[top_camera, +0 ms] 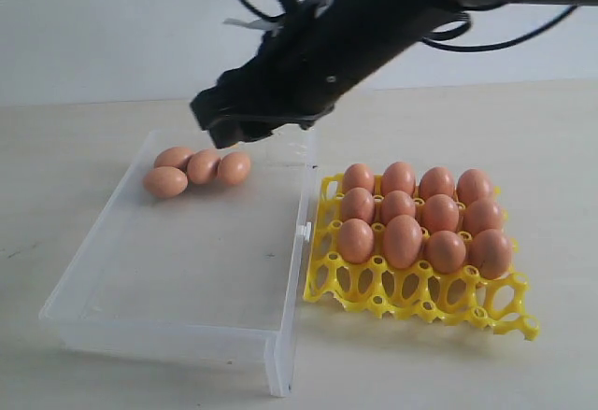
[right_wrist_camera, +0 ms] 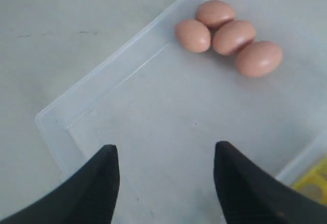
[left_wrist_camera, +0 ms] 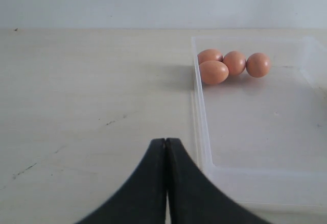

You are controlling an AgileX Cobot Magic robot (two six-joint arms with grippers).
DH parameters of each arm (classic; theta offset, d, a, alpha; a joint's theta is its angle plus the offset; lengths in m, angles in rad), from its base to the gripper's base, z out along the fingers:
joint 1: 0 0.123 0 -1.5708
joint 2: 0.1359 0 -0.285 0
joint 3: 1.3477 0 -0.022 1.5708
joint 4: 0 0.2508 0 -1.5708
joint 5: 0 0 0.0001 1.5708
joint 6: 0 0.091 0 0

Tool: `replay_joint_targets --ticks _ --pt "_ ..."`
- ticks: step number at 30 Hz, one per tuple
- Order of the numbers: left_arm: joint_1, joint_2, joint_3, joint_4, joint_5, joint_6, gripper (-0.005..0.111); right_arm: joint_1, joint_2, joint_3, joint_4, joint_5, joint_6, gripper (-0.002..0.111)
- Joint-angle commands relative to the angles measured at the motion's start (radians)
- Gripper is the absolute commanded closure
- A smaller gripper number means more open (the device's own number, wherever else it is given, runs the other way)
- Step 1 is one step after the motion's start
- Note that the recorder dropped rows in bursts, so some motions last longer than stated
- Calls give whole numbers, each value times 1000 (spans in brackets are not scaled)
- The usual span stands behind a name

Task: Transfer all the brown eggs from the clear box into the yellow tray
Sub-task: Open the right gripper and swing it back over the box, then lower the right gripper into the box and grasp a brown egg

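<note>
Clear box [top_camera: 187, 270] is being seen on the left half of the bench [top_camera: 542, 130], its long side running from the near edge toward the back edge. Yellow tray [top_camera: 420, 303] is being seen just beside the box's right wall, on the side carrying the small latch [top_camera: 304, 231]. Four brown eggs [top_camera: 203, 166] are being held in the box, bunched and touching one another in the box corner nearest the bench's back-left corner. Twelve more are being carried in the tray, one per cup, filling the three rows toward the back edge, while the four cups along the near edge are being shown unfilled. Right gripper [top_camera: 234, 125] is being held in the air over the back end of the box, its arm reaching across from the right side, well up and still some way from the egg bunch. In the right wrist view its fingers [right_wrist_camera: 102, 183] are being held wide apart with nothing between them. The gripper [right_wrist_camera: 164, 147] is being pointed down at the box floor, with the four eggs [right_wrist_camera: 232, 35] lying beyond the tips. Left gripper [left_wrist_camera: 166, 183] is being shown in the left wrist view with fingers pressed together and nothing clamped. It is being held over bare bench just outside the box's left wall, toward the near edge, with the four eggs [left_wrist_camera: 232, 63] ahead of it inside the box.
</note>
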Motion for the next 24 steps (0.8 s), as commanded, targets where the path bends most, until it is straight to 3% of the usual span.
replay_joint_targets --ticks 1,14,18,24 --pt "1 -6 -4 -2 -4 2 107 28 204 -198 -15 35 -6 55" --pt "1 -6 -4 -2 -4 2 107 22 752 -909 -65 179 164 55" --pt "1 -6 -4 -2 -4 2 107 22 829 -1040 -106 296 -45 55" --pt "1 -6 -4 -2 -4 2 107 22 860 -1053 -125 239 -207 55"
